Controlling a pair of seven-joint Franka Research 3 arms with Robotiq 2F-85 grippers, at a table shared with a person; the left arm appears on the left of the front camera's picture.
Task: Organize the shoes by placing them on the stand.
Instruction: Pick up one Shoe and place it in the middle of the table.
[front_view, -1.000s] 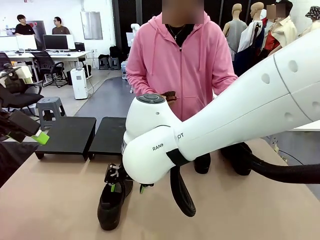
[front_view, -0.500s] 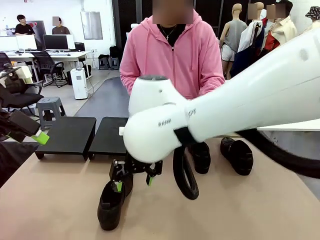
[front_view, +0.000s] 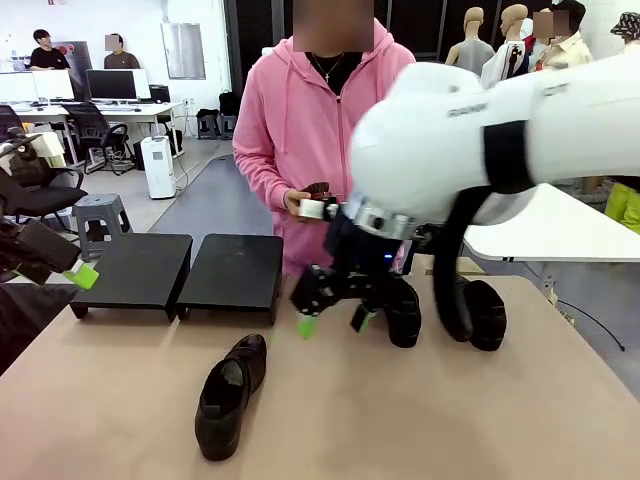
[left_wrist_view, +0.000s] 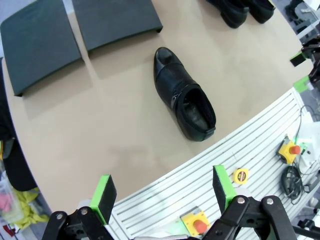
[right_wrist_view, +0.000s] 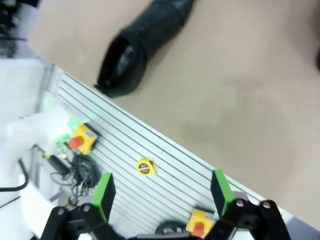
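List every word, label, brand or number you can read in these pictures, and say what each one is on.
Nothing here can be read outright.
Grey lettering on the white right robot arm: blurred by motion, unreadable.
Face label on the small round yellow tape measure: too small to read.
Black glossy leather shoe and low black two-platform stand: no print shows.

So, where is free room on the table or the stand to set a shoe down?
Both platforms of the stand are bare. The table is free at the near right, beside the lone shoe. Crowded: the far right, two shoes by the right pincer.
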